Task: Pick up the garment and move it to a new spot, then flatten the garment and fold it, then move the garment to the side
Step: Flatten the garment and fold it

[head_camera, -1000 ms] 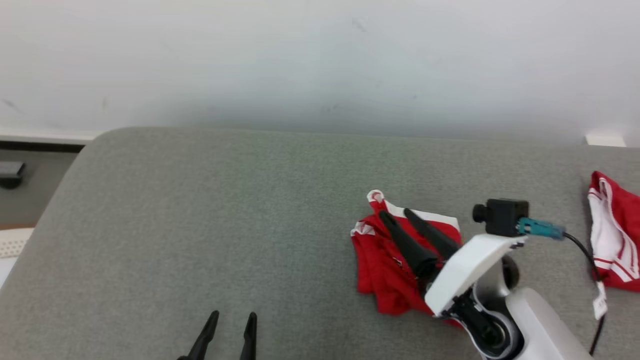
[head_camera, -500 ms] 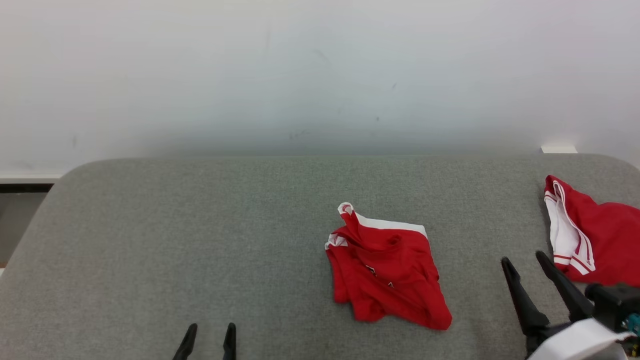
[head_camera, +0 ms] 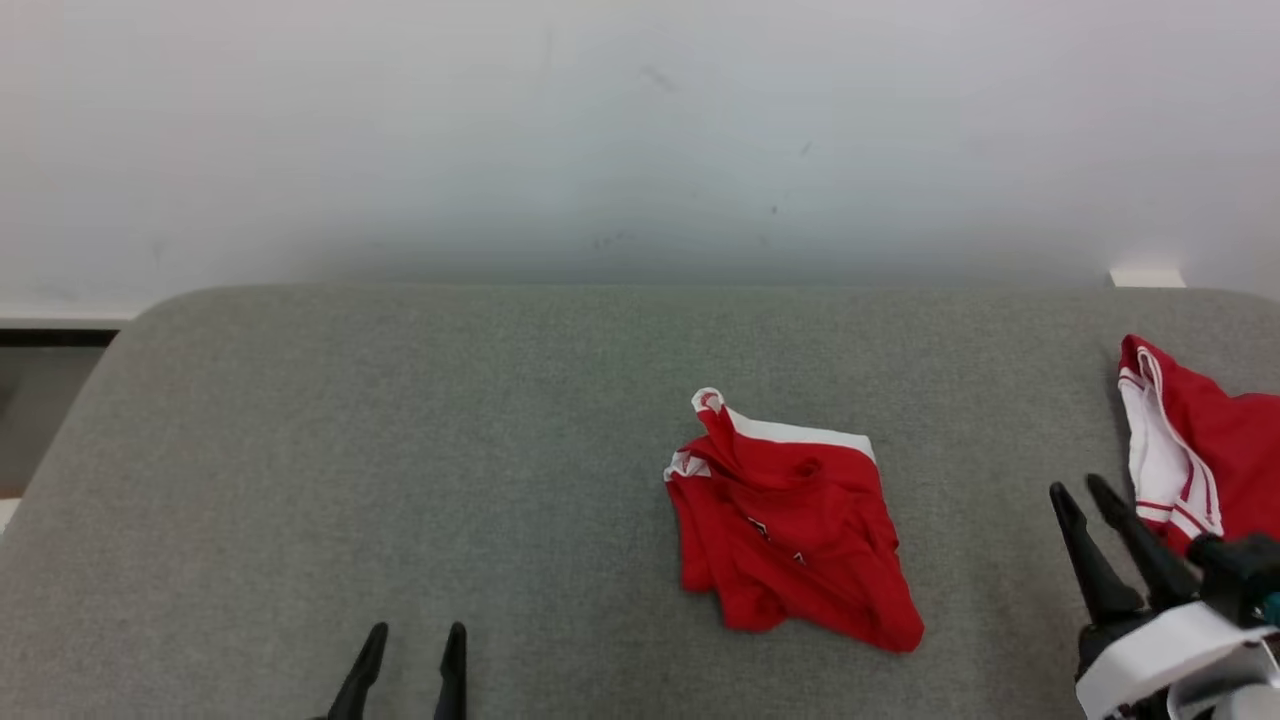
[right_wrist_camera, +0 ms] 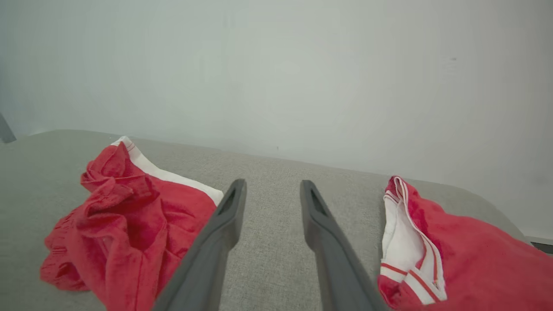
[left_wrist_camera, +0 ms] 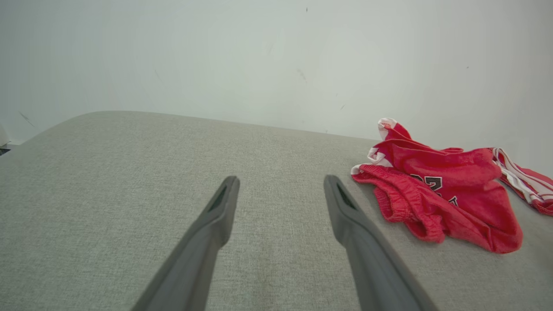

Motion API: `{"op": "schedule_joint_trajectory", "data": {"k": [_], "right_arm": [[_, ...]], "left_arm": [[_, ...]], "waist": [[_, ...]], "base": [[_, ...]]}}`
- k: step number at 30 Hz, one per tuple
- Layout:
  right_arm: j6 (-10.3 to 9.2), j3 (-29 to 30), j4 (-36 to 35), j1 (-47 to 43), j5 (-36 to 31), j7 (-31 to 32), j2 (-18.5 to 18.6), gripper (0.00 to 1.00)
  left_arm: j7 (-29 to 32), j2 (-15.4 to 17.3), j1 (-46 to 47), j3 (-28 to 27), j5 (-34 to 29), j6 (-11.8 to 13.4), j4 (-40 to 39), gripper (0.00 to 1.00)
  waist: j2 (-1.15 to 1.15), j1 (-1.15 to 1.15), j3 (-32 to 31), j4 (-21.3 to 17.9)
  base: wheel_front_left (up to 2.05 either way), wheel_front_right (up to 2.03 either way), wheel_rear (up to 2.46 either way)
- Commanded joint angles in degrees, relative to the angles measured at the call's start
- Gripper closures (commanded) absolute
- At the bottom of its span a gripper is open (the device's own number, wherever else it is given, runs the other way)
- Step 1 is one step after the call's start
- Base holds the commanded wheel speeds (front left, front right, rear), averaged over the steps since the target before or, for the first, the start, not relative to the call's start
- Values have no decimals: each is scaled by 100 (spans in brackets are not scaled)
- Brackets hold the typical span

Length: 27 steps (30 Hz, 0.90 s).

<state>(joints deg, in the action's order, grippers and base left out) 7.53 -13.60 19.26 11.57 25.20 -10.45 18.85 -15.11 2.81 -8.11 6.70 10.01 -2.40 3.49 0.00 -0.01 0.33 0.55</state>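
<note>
A crumpled red garment (head_camera: 790, 525) with a white band lies on the grey cushioned surface (head_camera: 400, 450), right of centre; it also appears as the red garment (left_wrist_camera: 436, 179) in the left wrist view and the red garment (right_wrist_camera: 125, 216) in the right wrist view. My right gripper (head_camera: 1078, 487) is open at the lower right, apart from the garment and holding nothing, its fingers (right_wrist_camera: 224, 224) over bare fabric. My left gripper (head_camera: 416, 632) is open at the bottom left, far from the garment, with empty fingers (left_wrist_camera: 216, 224).
A second red and white garment (head_camera: 1200, 450) lies at the surface's right edge, close beside the right gripper, and shows as the second garment (right_wrist_camera: 432, 242) in the right wrist view. A pale wall (head_camera: 640, 130) rises behind. The surface's rounded left corner drops off at the left.
The right gripper has moved away from the crumpled garment and drawn back to the lower right, between the two garments. The garment stays where it lay. The camera has shifted.
</note>
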Motion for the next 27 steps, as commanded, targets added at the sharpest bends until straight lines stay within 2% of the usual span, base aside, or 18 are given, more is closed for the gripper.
{"op": "schedule_joint_trajectory", "data": {"k": [1,7,12,17,27], "right_arm": [[-10,-241,58,311,128,130,126,100],[-10,-1305,444,1276,486,453,375,100],[-11,-2046,1027,1766,812,545,506,100],[-11,-2523,1496,1954,1172,462,602,100],[-11,-3424,1716,2225,1703,473,732,100]], "left_arm": [[-2,20,157,-32,-115,-42,-7,0],[-1,20,490,16,-27,-113,35,0],[-1,19,642,134,72,-90,92,0],[-1,20,667,170,127,-53,112,0],[-1,20,750,90,162,-26,114,0]], "waist": [[0,1,218,120],[0,1,650,453],[0,1,837,717],[0,1,896,880],[0,1,979,940]], "base": [[0,0,0],[0,0,0],[0,0,0],[0,0,0],[0,0,0]]}}
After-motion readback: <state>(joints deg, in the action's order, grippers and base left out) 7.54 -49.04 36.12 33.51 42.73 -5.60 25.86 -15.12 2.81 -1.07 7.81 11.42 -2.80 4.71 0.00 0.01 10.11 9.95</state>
